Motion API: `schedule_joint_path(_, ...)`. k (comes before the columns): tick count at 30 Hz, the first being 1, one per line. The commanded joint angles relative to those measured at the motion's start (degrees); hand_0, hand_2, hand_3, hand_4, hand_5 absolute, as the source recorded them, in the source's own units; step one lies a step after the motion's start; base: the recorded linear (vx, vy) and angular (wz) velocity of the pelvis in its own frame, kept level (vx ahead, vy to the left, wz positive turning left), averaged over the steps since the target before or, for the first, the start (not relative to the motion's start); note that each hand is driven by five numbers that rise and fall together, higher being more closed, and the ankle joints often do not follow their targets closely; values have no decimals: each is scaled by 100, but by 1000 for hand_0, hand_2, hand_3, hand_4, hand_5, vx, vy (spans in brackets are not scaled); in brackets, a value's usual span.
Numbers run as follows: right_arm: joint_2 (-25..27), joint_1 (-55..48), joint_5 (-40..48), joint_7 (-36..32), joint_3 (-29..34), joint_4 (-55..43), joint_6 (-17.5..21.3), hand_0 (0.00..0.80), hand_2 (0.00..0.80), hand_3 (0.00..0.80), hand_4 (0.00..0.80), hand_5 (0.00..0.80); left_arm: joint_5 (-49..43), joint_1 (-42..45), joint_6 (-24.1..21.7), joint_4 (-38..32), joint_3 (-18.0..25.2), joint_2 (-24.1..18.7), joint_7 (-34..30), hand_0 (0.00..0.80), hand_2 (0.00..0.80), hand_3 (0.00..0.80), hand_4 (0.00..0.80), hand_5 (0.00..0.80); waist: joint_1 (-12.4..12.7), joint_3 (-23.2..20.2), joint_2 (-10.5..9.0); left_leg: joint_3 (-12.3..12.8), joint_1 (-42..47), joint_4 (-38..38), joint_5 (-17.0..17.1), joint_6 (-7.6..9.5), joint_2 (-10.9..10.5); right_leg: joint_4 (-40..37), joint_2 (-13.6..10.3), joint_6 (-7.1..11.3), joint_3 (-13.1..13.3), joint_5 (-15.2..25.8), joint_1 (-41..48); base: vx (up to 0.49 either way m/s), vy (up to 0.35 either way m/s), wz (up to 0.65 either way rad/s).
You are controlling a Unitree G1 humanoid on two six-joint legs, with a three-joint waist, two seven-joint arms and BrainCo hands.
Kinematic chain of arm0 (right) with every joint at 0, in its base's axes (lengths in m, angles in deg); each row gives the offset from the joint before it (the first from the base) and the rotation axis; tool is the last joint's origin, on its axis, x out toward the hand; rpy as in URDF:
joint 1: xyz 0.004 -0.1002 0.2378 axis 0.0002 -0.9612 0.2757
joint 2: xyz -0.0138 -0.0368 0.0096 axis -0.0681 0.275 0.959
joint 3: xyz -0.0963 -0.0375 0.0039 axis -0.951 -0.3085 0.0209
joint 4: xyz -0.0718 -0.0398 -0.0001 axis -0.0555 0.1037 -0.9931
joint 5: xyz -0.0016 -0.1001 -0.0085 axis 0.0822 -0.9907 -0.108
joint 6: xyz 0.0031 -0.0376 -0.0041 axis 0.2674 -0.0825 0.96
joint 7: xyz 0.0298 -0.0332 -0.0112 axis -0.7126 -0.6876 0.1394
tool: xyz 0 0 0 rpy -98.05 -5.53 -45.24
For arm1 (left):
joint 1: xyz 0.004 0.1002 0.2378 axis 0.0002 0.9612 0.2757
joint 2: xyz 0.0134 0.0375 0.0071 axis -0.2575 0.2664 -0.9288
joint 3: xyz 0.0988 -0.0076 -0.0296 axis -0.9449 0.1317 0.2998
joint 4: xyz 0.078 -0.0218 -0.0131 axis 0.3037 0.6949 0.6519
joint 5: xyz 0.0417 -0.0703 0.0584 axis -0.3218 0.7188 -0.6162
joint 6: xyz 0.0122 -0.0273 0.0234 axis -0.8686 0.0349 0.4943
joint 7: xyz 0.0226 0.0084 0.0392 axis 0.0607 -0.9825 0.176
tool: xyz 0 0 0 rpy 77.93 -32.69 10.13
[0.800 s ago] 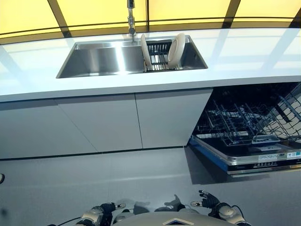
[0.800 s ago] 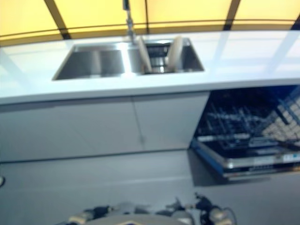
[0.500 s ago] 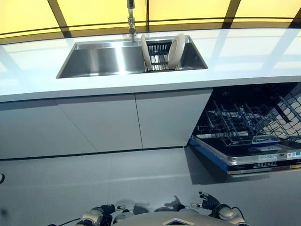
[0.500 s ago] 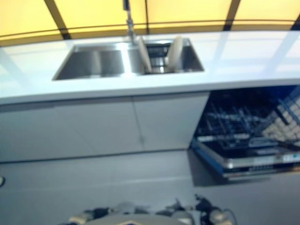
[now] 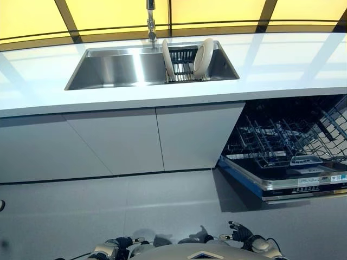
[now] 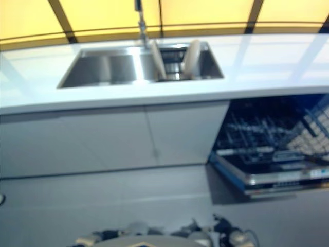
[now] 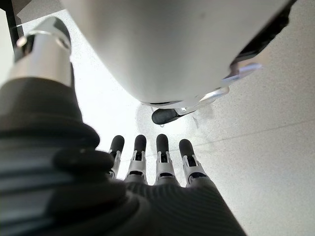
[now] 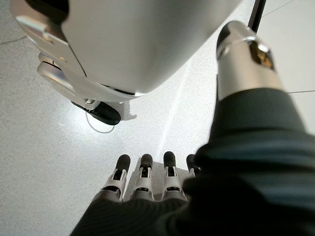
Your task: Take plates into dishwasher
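Two cream plates stand on edge in a dark rack (image 5: 181,65) inside the steel sink (image 5: 114,67): a thin one (image 5: 168,58) at the rack's left and a deeper one (image 5: 204,57) at its right. The dishwasher (image 5: 282,162) under the counter's right part stands open, its lower wire rack (image 5: 276,143) pulled out. My left hand (image 5: 111,248) and right hand (image 5: 244,234) hang low at the bottom edge, far from the sink. In the wrist views the left hand's fingers (image 7: 147,157) and the right hand's fingers (image 8: 142,174) are straight and hold nothing.
A white counter (image 5: 282,65) runs across the view, with a tap (image 5: 151,19) behind the sink and white cabinet doors (image 5: 124,141) below. The pulled-out dishwasher rack and door jut over the grey floor (image 5: 108,211) at the right.
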Motion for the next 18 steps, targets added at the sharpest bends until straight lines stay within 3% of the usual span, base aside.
schedule_joint_path(1,-184,405,60,0,-178,-11,-69,0,0,0,0,0,137,-294,7,186,28,-54,36,0,0,0,0,0,-56,279,-294,12,58,74,-262,605,-681,277,250,-129,-32,-203,49,0,0,0)
schedule_joint_path(15,-105,474,124,-128,-300,-351,86,0,0,0,0,0,99,-285,46,99,-30,-76,67,0,0,0,0,0,-4,317,-311,-6,46,67,-246,610,-656,362,243,-147,-121,-272,52,0,-3,0)
schedule_joint_path(18,-103,431,218,-195,-289,-451,301,0,0,0,0,0,44,-291,103,48,0,-111,60,0,0,0,0,0,11,315,-307,-56,44,86,-234,616,-622,514,258,-178,-120,-374,51,10,-62,3)
